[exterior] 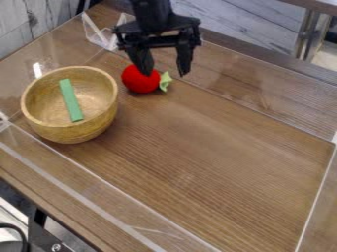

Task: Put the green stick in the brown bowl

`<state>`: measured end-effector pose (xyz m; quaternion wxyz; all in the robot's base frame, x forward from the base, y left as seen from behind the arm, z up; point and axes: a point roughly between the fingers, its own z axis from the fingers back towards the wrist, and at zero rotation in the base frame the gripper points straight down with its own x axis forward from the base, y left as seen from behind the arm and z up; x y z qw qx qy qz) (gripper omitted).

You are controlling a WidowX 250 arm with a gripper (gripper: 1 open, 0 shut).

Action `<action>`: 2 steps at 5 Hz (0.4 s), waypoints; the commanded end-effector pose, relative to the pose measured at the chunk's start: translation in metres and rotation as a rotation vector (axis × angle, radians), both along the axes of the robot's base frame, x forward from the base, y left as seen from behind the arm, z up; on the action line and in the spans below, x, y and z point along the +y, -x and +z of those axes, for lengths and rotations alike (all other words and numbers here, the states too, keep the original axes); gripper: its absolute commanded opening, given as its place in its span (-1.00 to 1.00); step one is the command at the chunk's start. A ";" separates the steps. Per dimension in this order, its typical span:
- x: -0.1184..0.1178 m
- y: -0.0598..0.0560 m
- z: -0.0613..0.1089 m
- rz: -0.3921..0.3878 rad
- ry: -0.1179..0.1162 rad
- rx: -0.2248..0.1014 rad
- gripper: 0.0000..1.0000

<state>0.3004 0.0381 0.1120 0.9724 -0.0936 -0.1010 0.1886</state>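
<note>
Camera view showed us the flat light-green stick (pixel 70 99) lying inside the round brown wooden bowl (pixel 39 121), well apart from our empty, wide-open black gripper (pixel 160 70).

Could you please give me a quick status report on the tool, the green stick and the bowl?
Tool open, empty, above the red toy. Green stick lying inside the brown bowl. Nothing in the way.
</note>
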 end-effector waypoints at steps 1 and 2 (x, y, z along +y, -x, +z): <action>0.020 -0.004 0.033 -0.036 -0.046 -0.100 1.00; 0.041 -0.001 0.041 -0.057 -0.071 -0.127 1.00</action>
